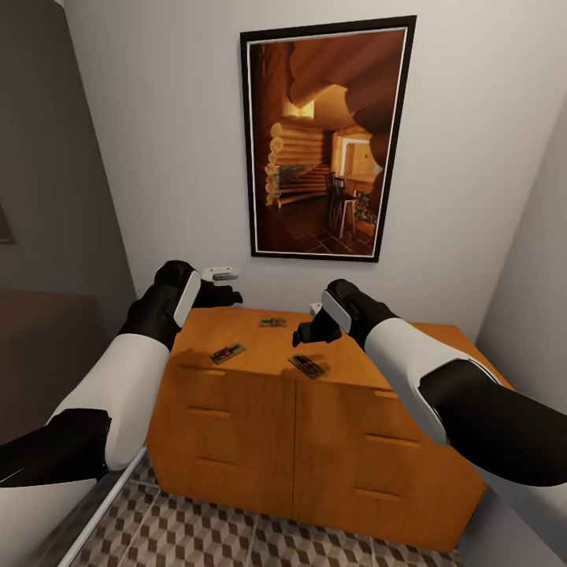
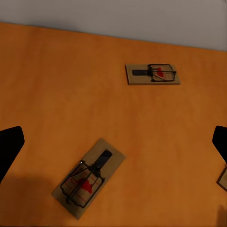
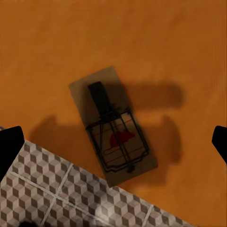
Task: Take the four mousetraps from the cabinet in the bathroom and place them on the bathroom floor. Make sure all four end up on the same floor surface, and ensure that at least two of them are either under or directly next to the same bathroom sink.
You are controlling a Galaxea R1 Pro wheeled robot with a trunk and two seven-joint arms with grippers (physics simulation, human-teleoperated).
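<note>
Three mousetraps lie on the flat top of the orange-brown cabinet [image 1: 236, 409]: one at the left front [image 1: 227, 353], one near the back [image 1: 272, 322], one at the front edge [image 1: 306, 365]. My left gripper [image 1: 233, 297] hovers open above the top's left part. Its dark fingers [image 2: 9, 146] frame a near mousetrap [image 2: 89, 178] and a farther one [image 2: 152, 74]. My right gripper [image 1: 301, 337] is open just above the front-edge mousetrap [image 3: 113, 126], with its fingers [image 3: 220, 142] spread wide to either side. The patterned bathroom floor [image 1: 236, 535] lies below. The bathroom sink is out of view.
A large framed picture [image 1: 327, 142] hangs on the white wall behind the cabinet. A grey wall and a dark low surface [image 1: 47, 339] are at the left, and a white wall [image 1: 528, 299] closes in at the right. The cabinet's drawer handles [image 1: 209, 410] face me.
</note>
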